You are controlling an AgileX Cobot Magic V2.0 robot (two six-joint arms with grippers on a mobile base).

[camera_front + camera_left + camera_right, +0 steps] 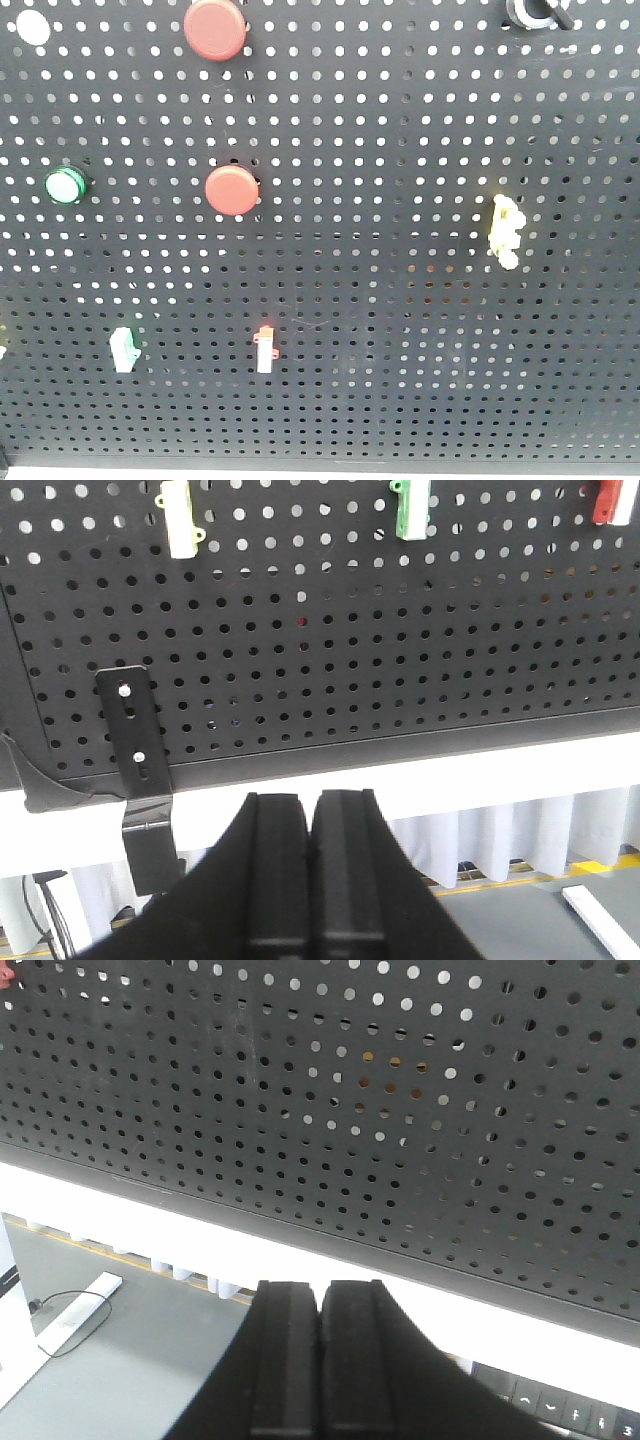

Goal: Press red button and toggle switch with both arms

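Red buttons: two on the black pegboard (400, 380), upper red button (215, 29) and lower red button (232, 190), so hitting the wrong one is the main risk. Same with the switches: green toggle (123, 350), red-tipped toggle (265, 349), yellow toggle (505, 230), all look alike. My left gripper (310, 880) and right gripper (320, 1360) are both pinched together, holding nothing, hanging low, well below the board's bottom edge. Closed tips are narrow; an off-centre push could slip into a peg hole. Green button (66, 185) sits left of the lower red one. Nothing blocks the approach.
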